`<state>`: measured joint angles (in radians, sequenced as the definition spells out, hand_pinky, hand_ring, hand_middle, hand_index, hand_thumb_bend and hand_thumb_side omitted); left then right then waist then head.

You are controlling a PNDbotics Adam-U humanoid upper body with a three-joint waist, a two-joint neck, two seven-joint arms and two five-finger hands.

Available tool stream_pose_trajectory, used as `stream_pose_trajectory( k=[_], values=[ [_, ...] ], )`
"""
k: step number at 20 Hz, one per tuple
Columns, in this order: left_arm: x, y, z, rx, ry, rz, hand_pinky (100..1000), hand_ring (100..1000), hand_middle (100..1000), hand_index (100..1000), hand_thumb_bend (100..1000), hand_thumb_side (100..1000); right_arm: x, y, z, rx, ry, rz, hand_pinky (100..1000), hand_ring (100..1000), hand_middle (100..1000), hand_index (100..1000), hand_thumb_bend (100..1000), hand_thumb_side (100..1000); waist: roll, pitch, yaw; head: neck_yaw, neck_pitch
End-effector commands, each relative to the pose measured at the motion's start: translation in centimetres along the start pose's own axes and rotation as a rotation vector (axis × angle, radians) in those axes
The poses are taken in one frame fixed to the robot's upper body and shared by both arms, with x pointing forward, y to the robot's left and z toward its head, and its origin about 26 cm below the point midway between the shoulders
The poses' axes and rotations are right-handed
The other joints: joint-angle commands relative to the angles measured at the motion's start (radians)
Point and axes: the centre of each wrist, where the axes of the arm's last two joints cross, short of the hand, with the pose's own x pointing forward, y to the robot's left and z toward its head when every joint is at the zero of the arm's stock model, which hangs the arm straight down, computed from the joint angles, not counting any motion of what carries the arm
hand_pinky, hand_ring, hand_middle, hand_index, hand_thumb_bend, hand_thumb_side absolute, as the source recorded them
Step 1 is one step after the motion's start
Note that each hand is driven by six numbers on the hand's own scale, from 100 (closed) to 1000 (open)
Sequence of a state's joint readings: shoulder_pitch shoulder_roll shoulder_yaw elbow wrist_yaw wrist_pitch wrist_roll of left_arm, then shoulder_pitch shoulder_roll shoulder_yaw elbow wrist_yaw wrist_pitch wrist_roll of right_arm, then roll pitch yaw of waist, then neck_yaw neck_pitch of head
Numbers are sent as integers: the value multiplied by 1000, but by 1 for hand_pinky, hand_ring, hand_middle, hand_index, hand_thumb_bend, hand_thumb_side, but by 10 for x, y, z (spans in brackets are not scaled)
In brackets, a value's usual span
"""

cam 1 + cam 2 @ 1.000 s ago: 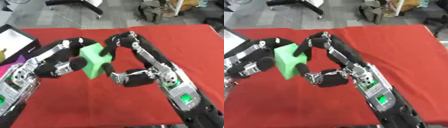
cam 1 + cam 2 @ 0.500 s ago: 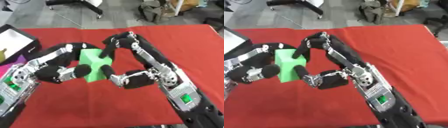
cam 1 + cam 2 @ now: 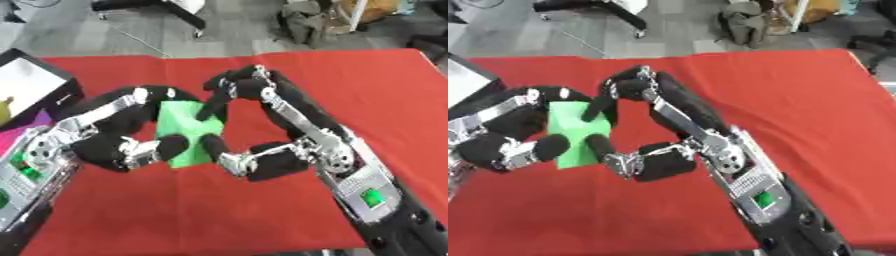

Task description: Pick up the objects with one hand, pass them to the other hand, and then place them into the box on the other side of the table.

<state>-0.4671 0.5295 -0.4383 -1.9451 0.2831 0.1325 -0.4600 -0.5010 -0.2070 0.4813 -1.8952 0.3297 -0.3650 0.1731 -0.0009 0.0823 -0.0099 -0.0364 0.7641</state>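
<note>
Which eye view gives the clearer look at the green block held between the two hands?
The left eye view: the green foam-like block sits near the middle, with its face showing between the left hand and right hand. In the right eye view the same block lies nearer the left edge, and the left hand is partly cut off.

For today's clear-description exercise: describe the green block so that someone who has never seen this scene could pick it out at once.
Start at the red table cloth and look to its middle-left, where the robot's left hand and right hand meet. Between their curled black fingers sits the green block, held by both. It is the only bright green block among black and silver parts.
</note>
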Motion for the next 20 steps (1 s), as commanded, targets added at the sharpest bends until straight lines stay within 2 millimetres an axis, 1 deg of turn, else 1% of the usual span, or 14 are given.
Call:
stream_pose_trajectory(
  k=[1, 2, 3, 8, 10, 11, 12, 13, 14, 15, 16, 18, 19, 20],
  values=[
    [16, -3, -6, -23, -50, -20, 785, 430, 323, 553, 151, 319, 0, -6, -2, 8, -4, 23, 756, 590, 380, 447, 100, 148, 2, -12, 2, 3, 6],
    [15, -4, -6, -12, -46, -18, 783, 424, 316, 547, 140, 312, 0, -7, -2, 10, -4, 25, 757, 591, 381, 449, 100, 148, 2, -12, 2, 3, 6],
    [15, -3, -6, -2, -41, -18, 770, 381, 267, 502, 100, 259, 0, -7, -1, 9, -1, 29, 757, 592, 392, 467, 100, 159, 2, -13, 2, 4, 6],
    [13, -2, -3, 36, 0, -38, 750, 336, 218, 456, 100, 221, 0, -11, 0, -11, 19, 61, 759, 598, 414, 500, 100, 199, 3, -15, 1, 2, 6],
    [12, -1, -1, 47, 25, -53, 746, 329, 210, 450, 100, 219, 0, -13, 1, -25, 26, 76, 760, 601, 426, 534, 106, 246, 4, -16, 1, 0, 6],
    [11, -1, 1, 51, 38, -62, 744, 328, 208, 449, 100, 216, 0, -15, 2, -34, 29, 87, 760, 604, 439, 553, 157, 285, 4, -16, 0, -2, 6],
    [10, 0, 3, 56, 51, -71, 743, 327, 208, 449, 100, 214, 0, -17, 3, -44, 31, 100, 760, 605, 445, 560, 179, 303, 4, -16, 0, -5, 6],
    [8, 1, 4, 63, 66, -80, 742, 327, 207, 449, 100, 212, 0, -19, 4, -56, 35, 116, 761, 610, 459, 589, 228, 342, 4, -17, 0, -9, 6],
    [7, 2, 6, 71, 81, -92, 741, 330, 207, 449, 100, 212, 0, -22, 5, -69, 38, 136, 762, 617, 486, 621, 100, 415, 4, -17, 0, -14, 6],
    [5, 4, 9, 83, 99, -104, 740, 326, 207, 448, 100, 209, 1, -26, 6, -85, 39, 163, 763, 624, 498, 649, 331, 394, 4, -18, 0, -20, 6],
    [2, 6, 11, 102, 118, -109, 739, 326, 206, 448, 100, 208, 1, -31, 8, -105, 43, 195, 766, 632, 514, 677, 355, 410, 4, -18, -1, -27, 4],
    [-4, 10, 17, 148, 151, -119, 738, 326, 206, 448, 100, 203, 0, -38, 13, -135, 65, 258, 808, 740, 675, 855, 443, 509, 3, -19, -2, -40, -4],
    [-7, 12, 20, 174, 168, -123, 737, 325, 206, 448, 100, 203, 0, -41, 15, -145, 81, 288, 816, 755, 704, 875, 451, 516, 3, -20, -2, -45, -9],
    [-11, 15, 23, 203, 183, -126, 737, 325, 206, 448, 100, 203, -1, -43, 18, -160, 100, 315, 831, 782, 754, 905, 458, 525, 3, -19, -2, -50, -15]
  ],
)
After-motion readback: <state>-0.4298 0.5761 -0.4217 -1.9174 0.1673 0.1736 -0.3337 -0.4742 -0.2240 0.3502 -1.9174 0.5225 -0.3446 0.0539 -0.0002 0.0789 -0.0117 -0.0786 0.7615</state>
